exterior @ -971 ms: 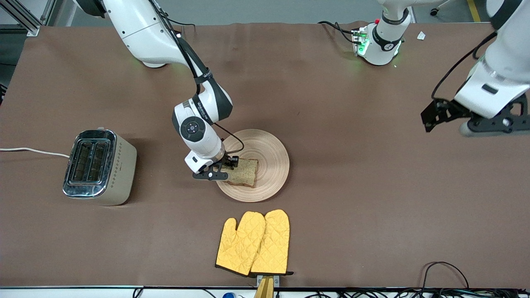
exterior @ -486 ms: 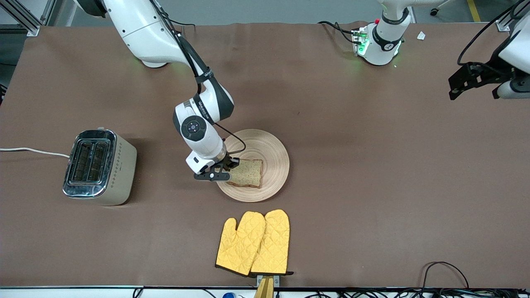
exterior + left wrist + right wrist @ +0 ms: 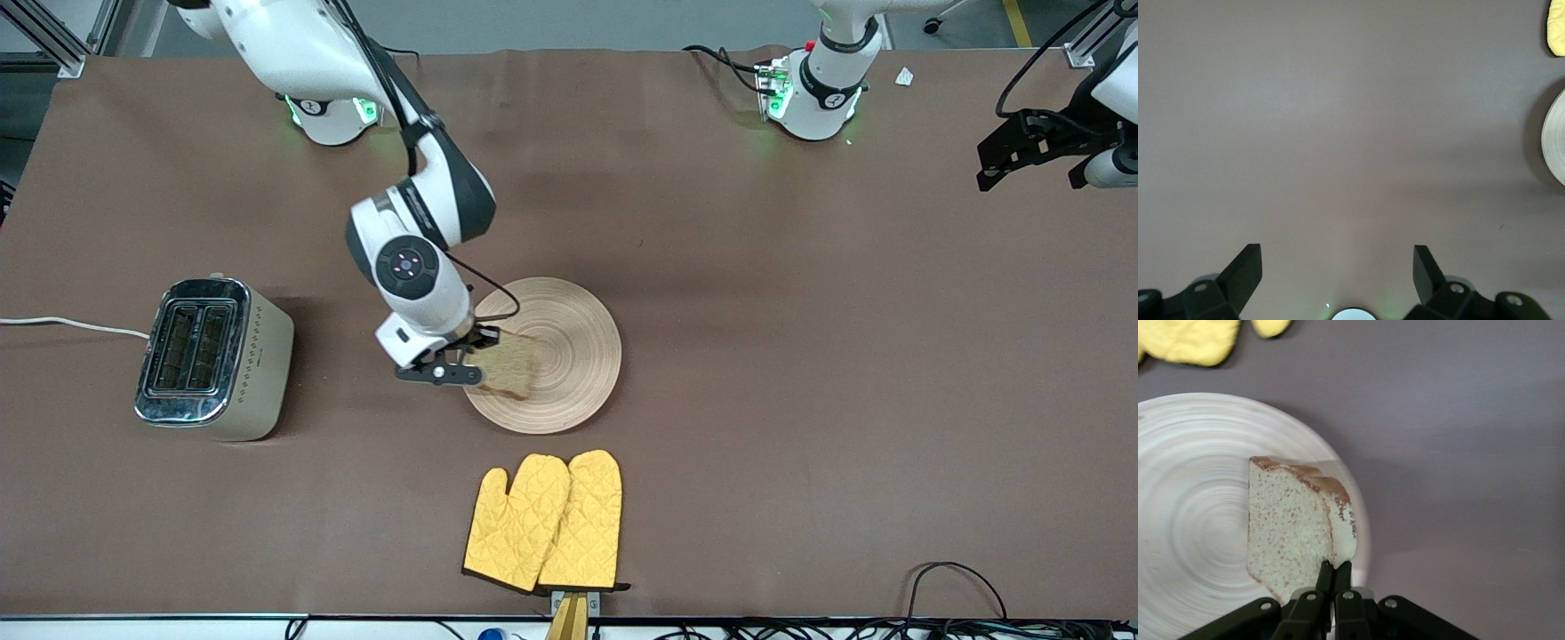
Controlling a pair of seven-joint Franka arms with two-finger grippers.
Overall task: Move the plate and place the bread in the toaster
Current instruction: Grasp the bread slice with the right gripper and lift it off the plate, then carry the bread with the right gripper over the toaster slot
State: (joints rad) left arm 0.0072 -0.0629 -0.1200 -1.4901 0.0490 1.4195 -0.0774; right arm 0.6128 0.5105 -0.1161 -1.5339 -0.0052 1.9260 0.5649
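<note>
Bread [image 3: 510, 366]: 1 slice, pinched at its edge by the right tool [image 3: 468, 358], raised off and tilted over the plate [image 3: 569, 342]. Toaster [image 3: 213, 357]: both slots vacant, toward the right arm's end of the tabletop [image 3: 800, 356]; transfer and insertion outstanding. Right arm: bent steeply down. Left tool [image 3: 1337, 270]: spread wide, holding nothing, waiting above bare tabletop.

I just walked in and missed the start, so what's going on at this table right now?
The right gripper is shut on the bread by one edge, holding the slice tilted over the plate. The toaster stands toward the right arm's end of the table, its slots empty. The left gripper waits, open, over bare table at the left arm's end. A pair of yellow oven mitts lies nearer the front camera than the plate.
</note>
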